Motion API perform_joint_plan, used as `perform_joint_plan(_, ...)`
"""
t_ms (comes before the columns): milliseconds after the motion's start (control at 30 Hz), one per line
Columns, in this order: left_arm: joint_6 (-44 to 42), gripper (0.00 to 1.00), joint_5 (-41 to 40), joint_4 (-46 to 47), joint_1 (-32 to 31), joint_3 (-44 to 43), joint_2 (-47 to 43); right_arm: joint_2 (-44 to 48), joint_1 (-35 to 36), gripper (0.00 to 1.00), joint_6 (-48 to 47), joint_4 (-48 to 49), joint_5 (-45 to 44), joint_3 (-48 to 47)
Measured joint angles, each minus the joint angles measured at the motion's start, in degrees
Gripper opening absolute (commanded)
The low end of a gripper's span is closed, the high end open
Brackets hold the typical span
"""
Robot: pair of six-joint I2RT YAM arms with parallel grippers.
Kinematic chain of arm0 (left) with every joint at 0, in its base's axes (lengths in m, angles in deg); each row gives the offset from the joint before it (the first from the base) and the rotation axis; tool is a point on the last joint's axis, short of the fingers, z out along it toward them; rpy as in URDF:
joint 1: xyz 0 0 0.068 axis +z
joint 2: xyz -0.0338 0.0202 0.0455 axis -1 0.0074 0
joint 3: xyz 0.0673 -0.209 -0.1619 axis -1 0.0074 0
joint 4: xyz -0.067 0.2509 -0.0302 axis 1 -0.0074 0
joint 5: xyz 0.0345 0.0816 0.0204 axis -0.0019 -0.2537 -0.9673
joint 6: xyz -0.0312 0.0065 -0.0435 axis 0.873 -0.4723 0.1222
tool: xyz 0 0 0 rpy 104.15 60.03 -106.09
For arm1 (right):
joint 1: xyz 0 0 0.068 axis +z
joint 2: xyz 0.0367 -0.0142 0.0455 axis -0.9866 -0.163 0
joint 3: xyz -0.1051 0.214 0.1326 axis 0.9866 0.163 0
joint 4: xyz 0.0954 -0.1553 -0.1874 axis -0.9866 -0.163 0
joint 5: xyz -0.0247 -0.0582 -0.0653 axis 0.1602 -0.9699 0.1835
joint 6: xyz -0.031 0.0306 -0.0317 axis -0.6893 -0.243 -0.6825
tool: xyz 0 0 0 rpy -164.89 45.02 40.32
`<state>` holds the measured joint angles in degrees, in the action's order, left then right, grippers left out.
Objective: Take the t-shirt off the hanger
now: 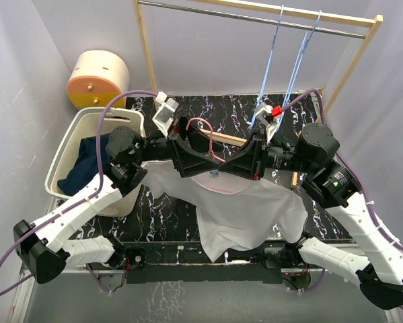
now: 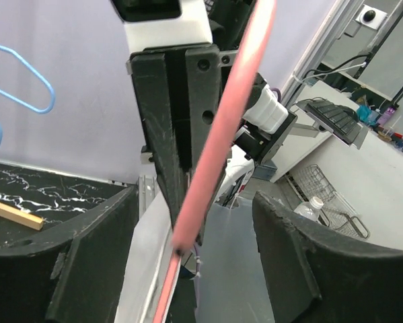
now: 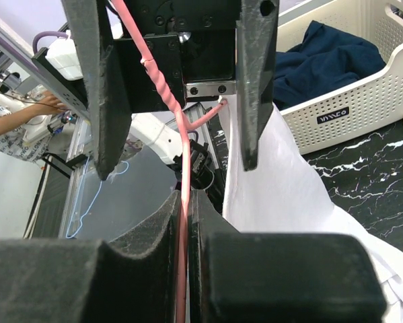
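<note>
You barely see pink hanger (image 1: 202,123): only hook shows, pointing away from bases; rest hidden. It carries white t-shirt (image 1: 251,212), spread left to right above table (image 1: 167,217) middle. Your right gripper (image 3: 186,202) pinches hanger. Your left gripper (image 2: 191,202) gapes, hanger between fingers, not touching.

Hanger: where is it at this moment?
At the top view's centre, the hanger sits just above the t-shirt, between the grippers: the right gripper shut on its wire, the left gripper open around it.
</note>
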<state>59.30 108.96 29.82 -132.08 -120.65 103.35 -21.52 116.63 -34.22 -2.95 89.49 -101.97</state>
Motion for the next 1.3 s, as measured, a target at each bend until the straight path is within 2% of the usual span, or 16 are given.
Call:
perform_joint_plan(67, -0.96, 0.52, -0.61, -0.39, -1.11, -0.76, 0.68, -0.09, 0.00, 0.08, 0.22, 0.11, 0.02, 0.35)
perform_joint_plan(133, -1.86, 0.27, -1.09, -0.70, -2.05, -1.62, 1.01, -0.07, 0.00, 0.08, 0.35, 0.31, 0.04, 1.09)
perform_joint_plan(167, -2.25, 0.08, -1.29, -0.90, -2.43, -2.08, 1.16, -0.07, 0.00, 0.08, 0.37, 0.37, 0.02, 1.49)
perform_joint_plan(200, -3.02, 0.00, -1.53, -1.27, -2.78, -2.64, 1.31, -0.07, 0.00, 0.08, 0.52, 0.33, 0.15, 1.97)
perform_joint_plan(367, -7.04, 0.00, -3.85, -6.25, -3.26, -3.61, 1.49, 1.05, 0.39, 0.10, -0.26, -0.76, 0.15, 3.08)
perform_joint_plan(500, -10.91, 0.00, -6.51, -13.31, -4.02, -4.31, 0.02, 2.43, 0.74, 0.34, -1.73, -2.45, -2.08, 4.33)
perform_joint_plan(600, -14.78, 0.00, -8.26, -21.94, -4.09, -6.60, -2.19, 4.96, 0.50, 0.52, -3.13, -6.14, -5.07, 5.75)
perform_joint_plan(767, -19.80, 0.00, -10.45, -32.54, -3.98, -10.91, -7.58, 10.86, 0.28, 0.66, -6.19, -14.23, -9.88, 6.27)
perform_joint_plan(1000, -22.88, 0.00, -11.19, -41.29, -3.96, -15.32, -12.66, 19.67, 0.26, 0.68, -9.05, -22.34, -16.20, 6.45)
perform_joint_plan(1300, -23.50, 0.00, -11.67, -46.80, -3.96, -15.78, -13.88, 22.62, 0.26, 0.68, -10.05, -23.32, -13.92, 9.97)
